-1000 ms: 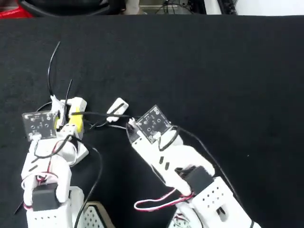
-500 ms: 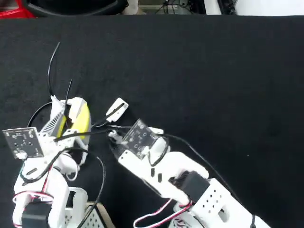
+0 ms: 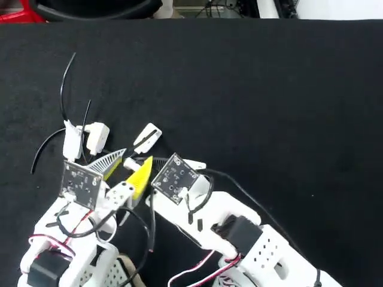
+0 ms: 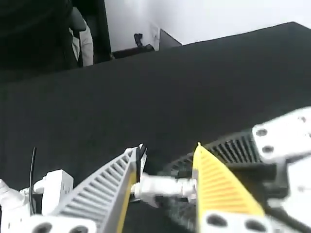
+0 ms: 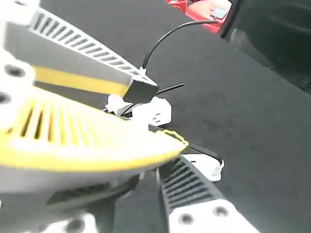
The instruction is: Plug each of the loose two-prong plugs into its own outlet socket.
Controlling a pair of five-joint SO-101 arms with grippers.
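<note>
A white outlet socket (image 3: 96,136) and a second white block (image 3: 72,142) lie at the left with black wires. One loose white plug (image 3: 148,136) rests on the black table, also seen as the plug (image 5: 206,166) past my right finger (image 5: 187,191). My left gripper (image 3: 137,156) is open, its grey and yellow fingers astride a small white plug (image 4: 165,187). That plug sits at the tip of my right gripper (image 3: 130,164), which looks shut on it between dark ribbed fingers (image 4: 228,148). The left yellow finger (image 5: 82,138) hides the right gripper's own grip.
Thin black wires (image 3: 64,81) curl away from the sockets toward the far left. The black table (image 3: 269,107) stretches open to the right and far side. Both arm bodies crowd the near edge, close together.
My left gripper swung right from beside the sockets and now stands open around the right gripper's tip. My right gripper moved left and nearer with the small plug.
</note>
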